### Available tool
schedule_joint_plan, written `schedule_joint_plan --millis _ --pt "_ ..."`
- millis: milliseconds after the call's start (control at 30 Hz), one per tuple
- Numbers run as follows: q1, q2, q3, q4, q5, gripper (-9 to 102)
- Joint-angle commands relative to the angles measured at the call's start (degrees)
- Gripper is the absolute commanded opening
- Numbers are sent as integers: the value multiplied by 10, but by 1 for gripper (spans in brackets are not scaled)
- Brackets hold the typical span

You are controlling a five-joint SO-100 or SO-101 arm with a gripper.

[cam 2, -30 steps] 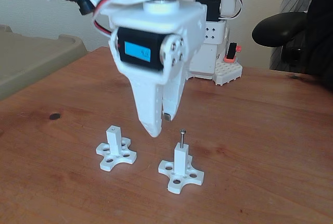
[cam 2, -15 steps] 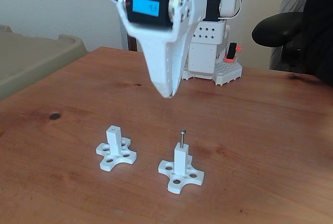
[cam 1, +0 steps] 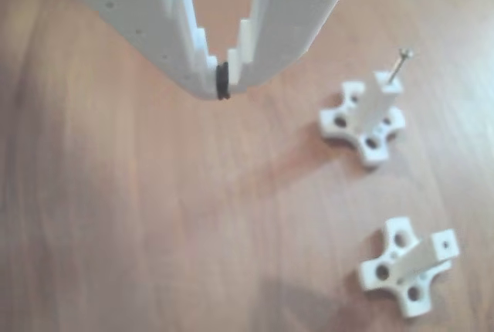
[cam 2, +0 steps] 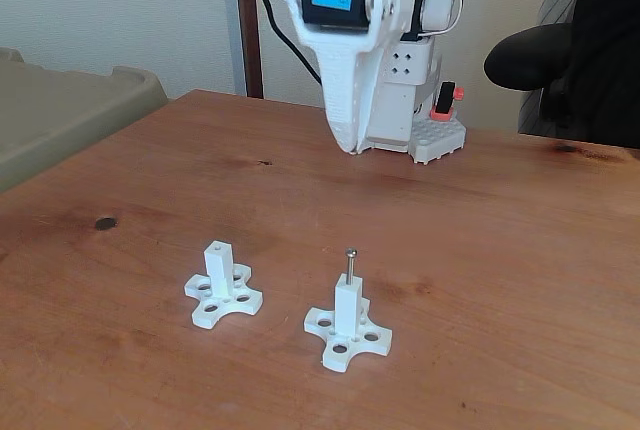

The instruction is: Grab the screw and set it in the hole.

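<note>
Two white posts stand on the worktop (cam 2: 520, 250): the screw (cam 2: 351, 267) sits upright in the right post's hole, hand (cam 2: 349, 146) empty, fingers together, at twelve o'clock, so any retreat should go straight up.

In the fixed view the white gripper (cam 2: 349, 146) hangs at top centre of the frame, pointing straight down, its tip well above the table. In the other view its fingertips (cam 1: 202, 85) meet at upper left, holding nothing.
</note>
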Motion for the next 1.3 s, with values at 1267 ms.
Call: schedule_joint_plan --millis 1267 --pt "76 584 330 25 -17 -4"
